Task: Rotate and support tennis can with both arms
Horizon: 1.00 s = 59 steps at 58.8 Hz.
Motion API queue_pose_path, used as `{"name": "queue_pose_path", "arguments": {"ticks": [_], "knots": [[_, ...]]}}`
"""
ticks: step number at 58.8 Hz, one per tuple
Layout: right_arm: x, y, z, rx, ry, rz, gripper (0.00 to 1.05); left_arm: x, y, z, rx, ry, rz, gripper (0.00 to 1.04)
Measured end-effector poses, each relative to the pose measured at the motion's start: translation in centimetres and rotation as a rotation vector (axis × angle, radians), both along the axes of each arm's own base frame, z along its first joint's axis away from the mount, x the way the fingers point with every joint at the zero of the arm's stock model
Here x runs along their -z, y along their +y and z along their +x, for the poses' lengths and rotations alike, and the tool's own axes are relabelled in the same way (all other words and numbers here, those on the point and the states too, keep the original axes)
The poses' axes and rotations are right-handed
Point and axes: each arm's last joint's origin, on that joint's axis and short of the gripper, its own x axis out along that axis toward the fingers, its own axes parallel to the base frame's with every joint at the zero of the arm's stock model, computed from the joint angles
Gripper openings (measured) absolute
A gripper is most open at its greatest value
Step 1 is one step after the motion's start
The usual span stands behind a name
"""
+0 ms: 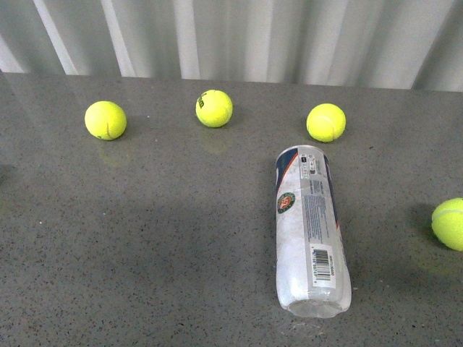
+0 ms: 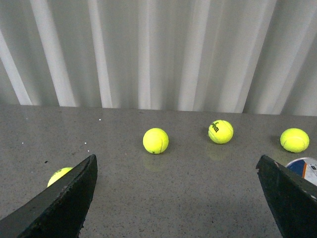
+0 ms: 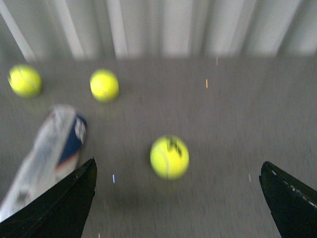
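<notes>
While the tennis can (image 1: 312, 231) is lying flat on its side on the grey speckled table (image 1: 145, 238), right of centre in the front view, its long axis runs pretty much straight away from the robot, with the barcode facing up near the closer end. Three tennis balls (image 1: 214, 108) sit in a row beyond it, near the white ribbed wall (image 1: 231, 36), and a fourth ball (image 1: 450, 223) is off to its right. None of them touch it. The left gripper (image 2: 176, 162) is spread wide with nothing in it, and its wrist cam just catches the can's end past one finger. Same deal for the right gripper (image 3: 178, 166): jaws wide and empty. That view is blurry, but the can shows beside one finger.
</notes>
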Motion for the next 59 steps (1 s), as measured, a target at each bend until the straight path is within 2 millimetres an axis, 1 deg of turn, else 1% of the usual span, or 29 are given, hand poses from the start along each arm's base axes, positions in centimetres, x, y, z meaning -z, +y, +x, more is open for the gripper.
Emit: {"name": "queue_pose_path", "arguments": {"ticks": [2,4,6,7,9,10,12,13,15,16,18,19,21,22,24,25,27,28,29,30,32,35,37,41,44,48,59], "knots": [[-0.9,0.2,0.5,-0.01,0.065,0.004,0.98,0.0,0.0,0.0,0.0,0.0,0.0,0.98],[-2.0,0.4,1.2,-0.027,0.085,0.024,0.98,0.0,0.0,0.0,0.001,0.0,0.0,0.98],[-3.7,0.6,2.4,-0.032,0.068,0.041,0.98,0.0,0.0,0.0,0.001,0.0,0.0,0.98],[-4.2,0.6,2.7,-0.027,0.058,0.041,0.98,0.0,0.0,0.0,0.001,0.0,0.0,0.98],[-6.0,0.6,4.1,0.005,0.014,0.042,0.98,0.0,0.0,0.0,0.001,0.0,0.0,0.98],[-6.5,0.7,4.5,0.008,0.003,0.044,0.98,0.0,0.0,0.0,0.0,0.0,0.0,0.98],[-8.0,0.7,6.0,0.022,-0.03,0.066,0.98,0.0,0.0,0.0,0.0,0.0,0.0,0.98],[-8.3,0.7,6.5,0.024,-0.036,0.07,0.98,0.0,0.0,0.0,0.0,0.0,0.0,0.98],[-9.4,0.7,8.2,0.041,-0.049,0.095,0.98,0.0,0.0,0.0,0.0,0.0,0.0,0.98],[-9.7,0.7,8.6,0.044,-0.05,0.101,0.98,0.0,0.0,0.0,0.0,0.0,0.0,0.98],[-10.4,0.8,10.6,0.052,-0.04,0.132,0.98,0.0,0.0,0.0,0.0,0.0,0.0,0.98],[-10.6,0.8,11.1,0.051,-0.034,0.137,0.98,0.0,0.0,0.0,0.0,0.001,0.0,0.98],[-10.9,0.9,13.2,0.056,0.002,0.166,0.98,0.0,0.0,0.0,0.0,0.001,0.0,0.98],[-11.0,1.0,13.7,0.059,0.014,0.172,0.98,0.0,0.0,0.0,0.0,0.001,0.0,0.98],[-10.7,1.2,15.9,0.068,0.076,0.199,0.98,0.0,0.0,0.0,0.0,0.001,0.0,0.98],[-10.6,1.3,16.5,0.069,0.092,0.205,0.98,0.0,0.0,0.0,0.001,0.001,0.0,0.98],[-9.9,1.7,18.5,0.072,0.165,0.234,0.98,0.0,0.0,0.0,0.0,0.001,0.0,0.98],[-9.7,1.9,19.0,0.072,0.182,0.239,0.98,0.0,0.0,0.0,0.0,0.001,0.0,0.98],[-9.2,2.2,19.9,0.072,0.22,0.251,0.98,0.0,0.0,0.0,0.0,0.001,0.0,0.98],[-9.0,2.3,20.4,0.071,0.24,0.252,0.98,0.0,0.0,0.0,0.0,0.001,0.0,0.98],[-8.0,3.1,21.9,0.066,0.312,0.263,0.98,0.0,0.0,0.0,0.0,0.001,0.0,0.98],[-6.9,4.1,23.1,0.057,0.38,0.27,0.98,0.0,0.0,0.0,0.0,0.001,0.0,0.98],[-5.8,5.1,23.9,0.041,0.446,0.271,0.98,0.0,0.0,0.0,0.0,0.001,0.0,0.98],[-4.0,6.6,24.5,0.016,0.533,0.263,0.98,0.0,0.0,0.0,0.0,0.001,0.0,0.98],[-2.7,7.7,24.6,0.001,0.591,0.248,0.98,0.0,0.0,0.0,0.0,0.001,0.0,0.98],[-1.4,8.9,24.5,-0.017,0.639,0.233,0.98,0.0,0.0,0.0,0.0,0.001,0.0,0.98],[1.8,11.2,23.9,-0.073,0.717,0.223,0.98,0.0,0.0,0.0,0.0,0.001,0.0,0.98]]}}
